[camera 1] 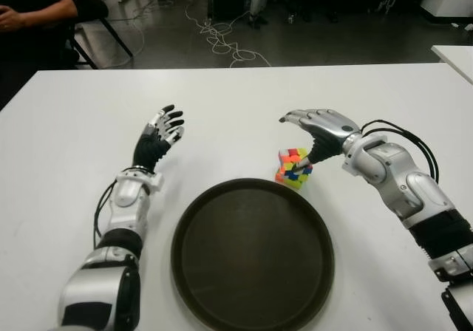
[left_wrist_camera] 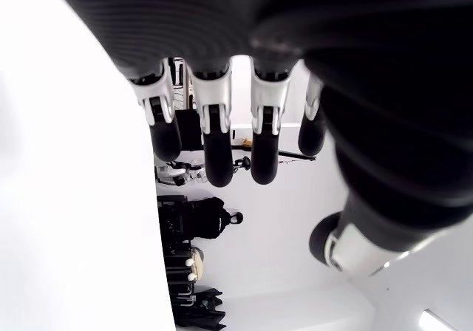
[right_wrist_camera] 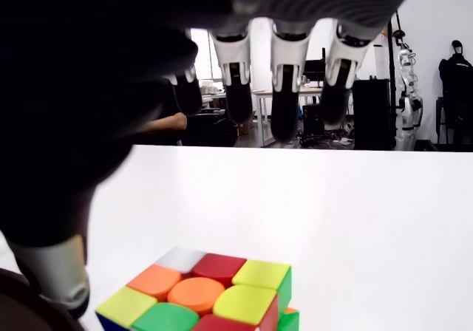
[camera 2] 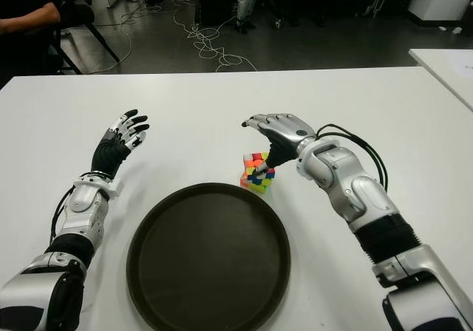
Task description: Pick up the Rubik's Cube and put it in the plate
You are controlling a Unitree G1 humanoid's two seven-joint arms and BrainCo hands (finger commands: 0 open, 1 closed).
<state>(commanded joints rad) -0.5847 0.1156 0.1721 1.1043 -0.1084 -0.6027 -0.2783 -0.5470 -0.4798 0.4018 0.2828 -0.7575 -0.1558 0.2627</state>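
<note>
The Rubik's Cube [camera 1: 294, 167] stands on the white table [camera 1: 222, 109], just beyond the far right rim of the round dark plate [camera 1: 251, 264], which holds nothing. My right hand [camera 1: 319, 128] hovers over the cube from the right, fingers [right_wrist_camera: 284, 87] stretched out above it and the thumb pointing down at its near side. Whether the thumb touches the cube I cannot tell; no finger wraps it. In the right wrist view the cube [right_wrist_camera: 203, 298] lies below the palm. My left hand [camera 1: 159, 135] shows left of the plate, fingers [left_wrist_camera: 218, 139] spread, holding nothing.
A person's arm [camera 1: 29, 13] and a chair show beyond the table's far left corner. Cables [camera 1: 222, 39] trail on the floor behind. The corner of another white table [camera 1: 454, 54] shows at the far right.
</note>
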